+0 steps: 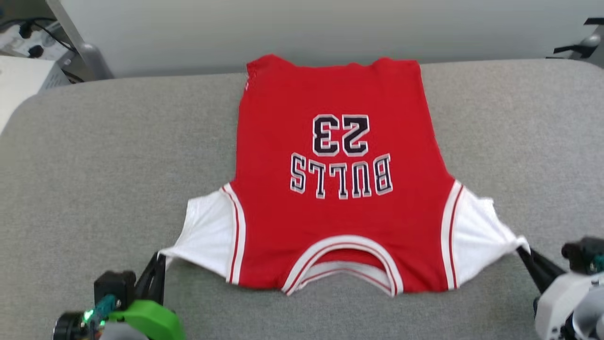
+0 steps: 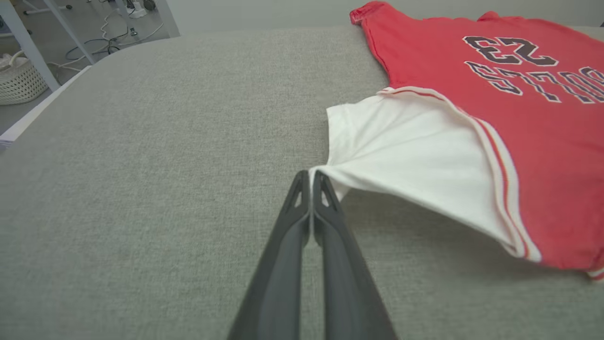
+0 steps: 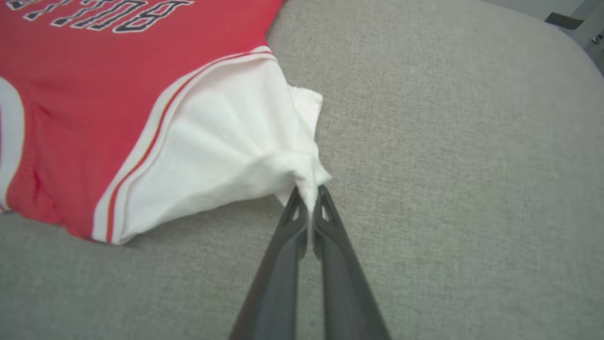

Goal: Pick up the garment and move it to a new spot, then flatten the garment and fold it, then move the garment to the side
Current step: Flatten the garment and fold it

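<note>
The garment [image 1: 335,179], a red T-shirt with white sleeves and a black-white "BULLS 23" print, lies spread on the grey table with its collar toward me. My left gripper [image 1: 159,257] is shut on the tip of the white left sleeve [image 2: 401,151], which is pulled taut and lifted off the cloth. My right gripper [image 1: 523,250] is shut on the bunched corner of the white right sleeve [image 3: 226,156]. The left wrist view has the left gripper [image 2: 310,177] pinching the sleeve edge. In the right wrist view the right gripper [image 3: 310,193] holds a fold of white fabric.
The grey padded table [image 1: 94,156] has rounded far corners and wide bare areas on both sides of the shirt. Beyond its far left edge stand a metal leg [image 1: 80,42], cables and a white basket [image 2: 19,80] on the floor.
</note>
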